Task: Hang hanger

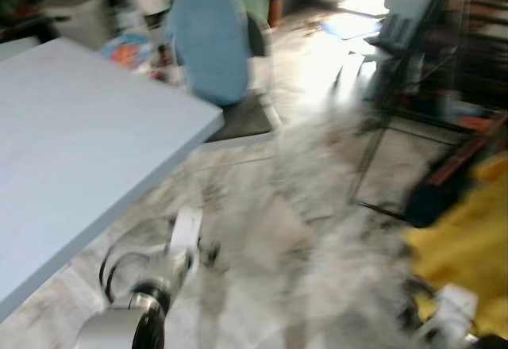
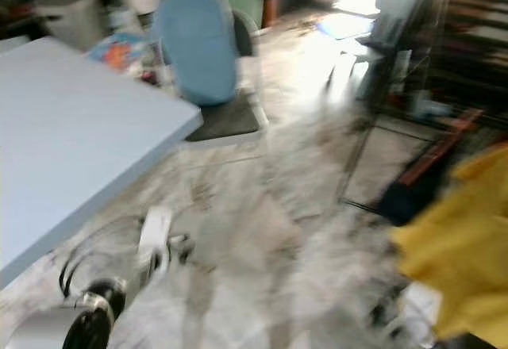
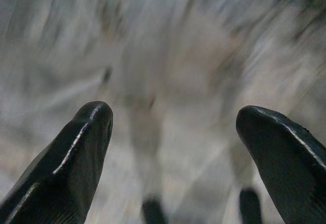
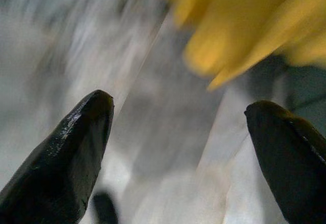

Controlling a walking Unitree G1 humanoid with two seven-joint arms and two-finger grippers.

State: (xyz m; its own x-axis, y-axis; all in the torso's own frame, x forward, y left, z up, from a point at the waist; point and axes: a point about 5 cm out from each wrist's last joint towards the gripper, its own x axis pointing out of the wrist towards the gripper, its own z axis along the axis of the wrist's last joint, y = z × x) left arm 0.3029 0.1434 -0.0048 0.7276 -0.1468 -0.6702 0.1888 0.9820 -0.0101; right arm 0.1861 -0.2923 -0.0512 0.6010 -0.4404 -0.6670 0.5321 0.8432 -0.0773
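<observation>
Yellow cloth (image 1: 468,238) hangs near the spread, empty right pincer (image 4: 178,147); left pincer (image 3: 173,147) spread beside the blue table (image 1: 71,151).

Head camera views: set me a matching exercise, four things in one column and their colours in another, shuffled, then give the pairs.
Things:
1. table top
2. cloth at the robot's right
3. chair seat
4. rack frame by the shelves

Colours:
A. yellow
B. black
C. pale blue
D. dark grey

Pairs: 1-C, 2-A, 3-D, 4-B. The views are blurred, so only broad colours can be told.
</observation>
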